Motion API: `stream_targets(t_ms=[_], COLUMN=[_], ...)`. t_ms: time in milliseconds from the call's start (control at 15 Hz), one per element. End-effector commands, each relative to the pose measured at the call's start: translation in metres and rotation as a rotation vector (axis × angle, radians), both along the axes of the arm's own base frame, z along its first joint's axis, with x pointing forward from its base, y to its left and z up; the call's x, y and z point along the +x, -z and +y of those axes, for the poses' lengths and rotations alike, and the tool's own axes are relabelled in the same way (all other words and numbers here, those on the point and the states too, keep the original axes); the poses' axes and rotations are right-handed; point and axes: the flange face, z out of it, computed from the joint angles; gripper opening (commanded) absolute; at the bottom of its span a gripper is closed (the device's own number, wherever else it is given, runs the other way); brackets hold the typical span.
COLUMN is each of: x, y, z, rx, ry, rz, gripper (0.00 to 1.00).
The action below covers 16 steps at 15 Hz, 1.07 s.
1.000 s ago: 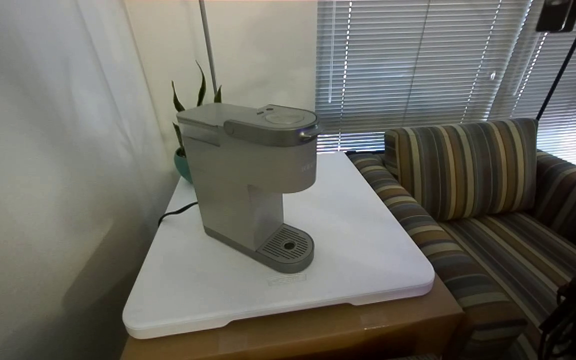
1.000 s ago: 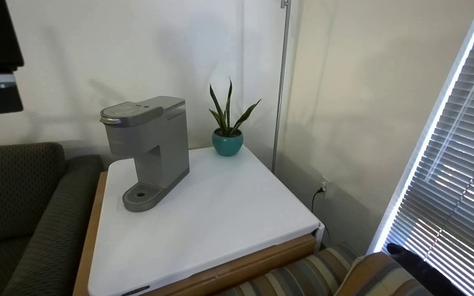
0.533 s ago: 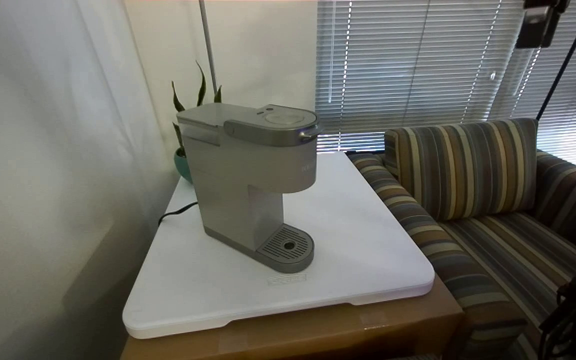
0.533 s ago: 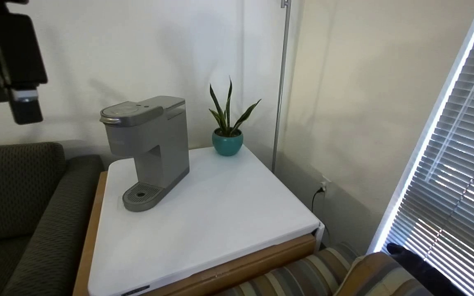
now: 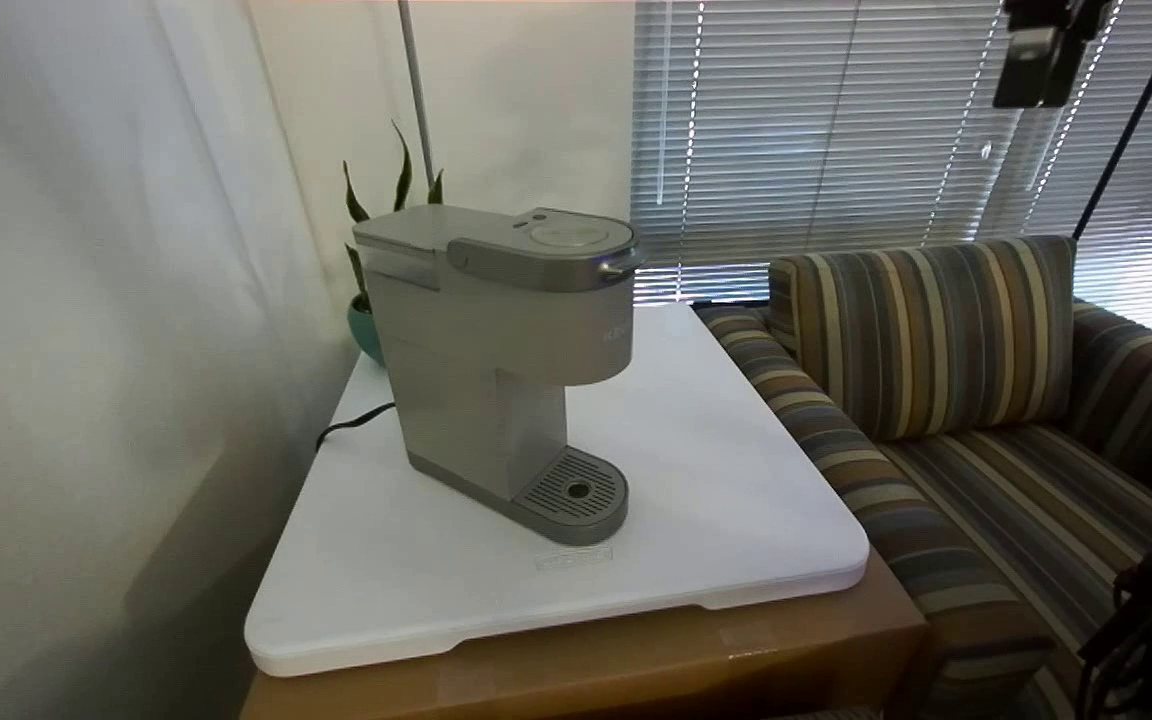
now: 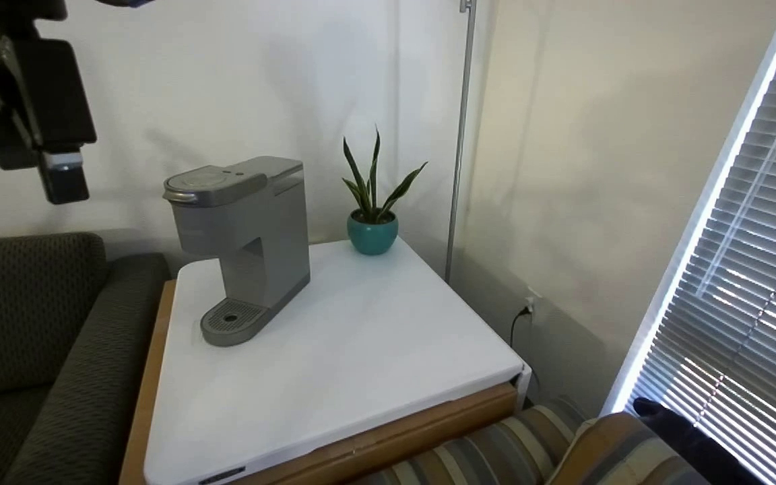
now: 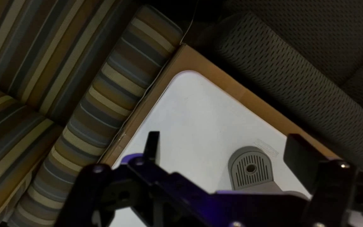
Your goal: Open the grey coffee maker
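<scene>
The grey coffee maker stands upright on the white table in both exterior views (image 5: 496, 340) (image 6: 253, 229). Its top lid (image 5: 551, 255) lies shut, with a small silvery handle at the front edge (image 6: 180, 197). In the wrist view its slotted drip-tray base (image 7: 253, 170) shows between my fingers; most of its body is hidden behind the gripper. My gripper (image 7: 224, 140) is open and empty. In the exterior views the gripper (image 5: 1041, 70) (image 6: 41, 172) hangs in the air in front of the coffee maker, apart from it, with its fingers pointing down.
The white tabletop (image 6: 361, 350) rests on a brown box (image 5: 586, 660). A teal potted plant (image 6: 372, 232) stands at the back corner. A striped armchair (image 5: 926, 350) and a dark sofa (image 6: 38, 323) flank the table. A black cord (image 5: 356, 420) runs off behind the machine.
My gripper has moved closer to the coffee maker, leftward and lower in an exterior view and rightward and lower in another. The coffee maker has not moved and its lid stays shut.
</scene>
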Motion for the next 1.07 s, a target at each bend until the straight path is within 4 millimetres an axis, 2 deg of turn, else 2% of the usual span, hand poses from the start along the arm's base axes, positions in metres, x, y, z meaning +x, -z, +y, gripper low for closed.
stream_targets(t_ms=[0,200,267,400,533,800,1000], x=[0.006,0.007,0.009,0.009,0.008,0.011,0.003], y=[0.009,0.015,0.005,0.010,0.011,0.020,0.033], z=[0.016,0.038,0.032,0.042,0.043,0.056,0.070], rx=[0.012,0.027,0.007,0.008,0.009,0.026,0.055], ry=[0.182,0.338,0.258,0.306,0.317,0.522,0.669], rz=[-0.079,-0.160,-0.120,-0.147,-0.150,-0.216,-0.315], gripper=[1.00,1.00,1.00,1.00,1.00,1.00,1.00])
